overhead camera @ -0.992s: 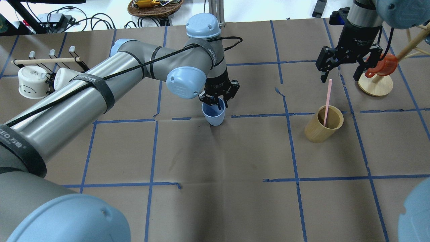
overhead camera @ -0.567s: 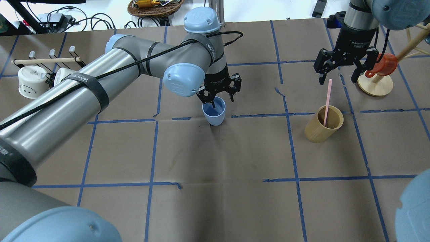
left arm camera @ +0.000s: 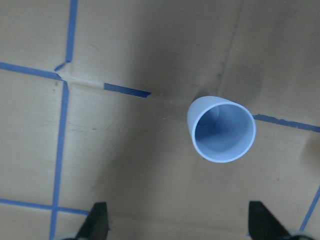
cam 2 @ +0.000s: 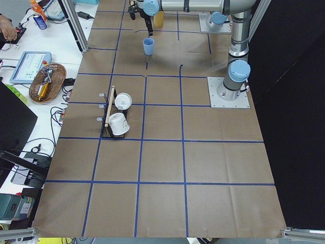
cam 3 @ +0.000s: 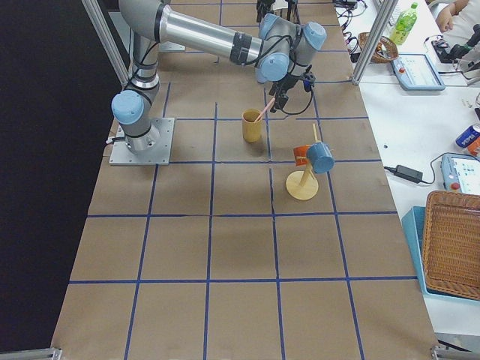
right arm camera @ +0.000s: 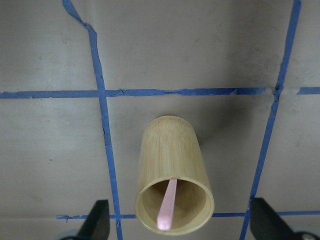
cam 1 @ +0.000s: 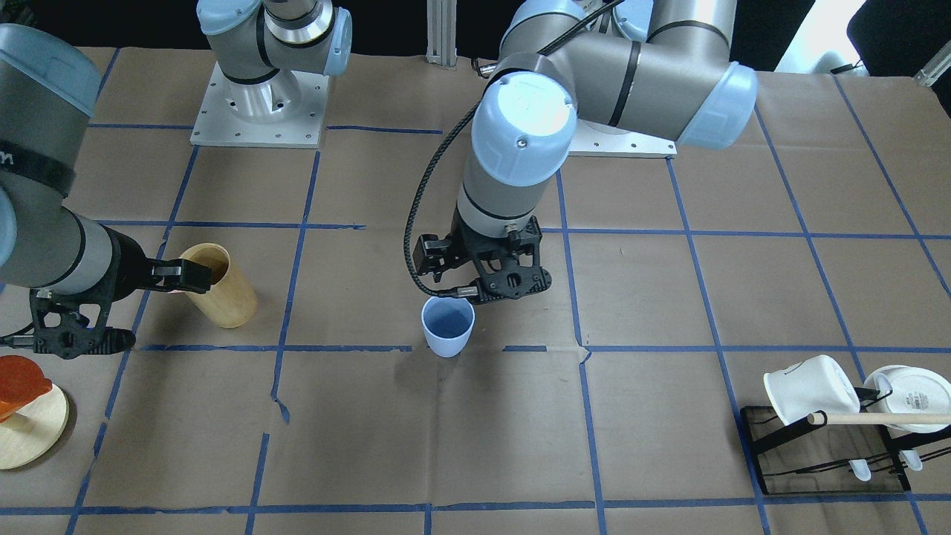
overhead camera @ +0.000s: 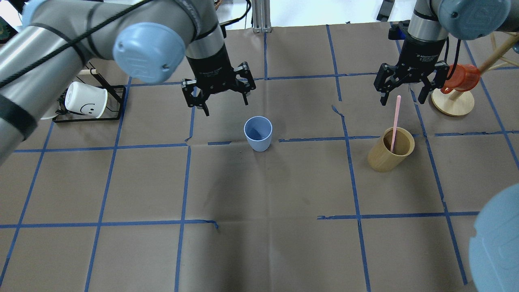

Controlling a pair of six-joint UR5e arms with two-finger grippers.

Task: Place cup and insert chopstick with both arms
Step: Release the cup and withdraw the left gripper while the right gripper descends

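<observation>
The cup [overhead camera: 258, 133] stands upright and empty on the brown-paper surface [overhead camera: 284, 202], mouth up, beside a blue tape line. The left gripper [overhead camera: 226, 106] hangs above the cup and a little to the robot's left of it. Its jaws are spread wide, holding nothing and clear of the rim.

Well apart from the cup, on the robot's right, stands a tan wooden cup [overhead camera: 389, 154]. The chopstick [overhead camera: 395, 121] leans inside it with its upper end sticking out. The right gripper [overhead camera: 401, 101] hovers over that wooden cup, jaws wide on either side of the chopstick's top end, not closed on it.

Far from the cup on the robot's left, a black rack [overhead camera: 113, 103] holds a white mug [overhead camera: 86, 99]. Beyond the wooden cup from the cup, an orange mug [overhead camera: 462, 78] hangs on a wooden stand [overhead camera: 453, 104].
</observation>
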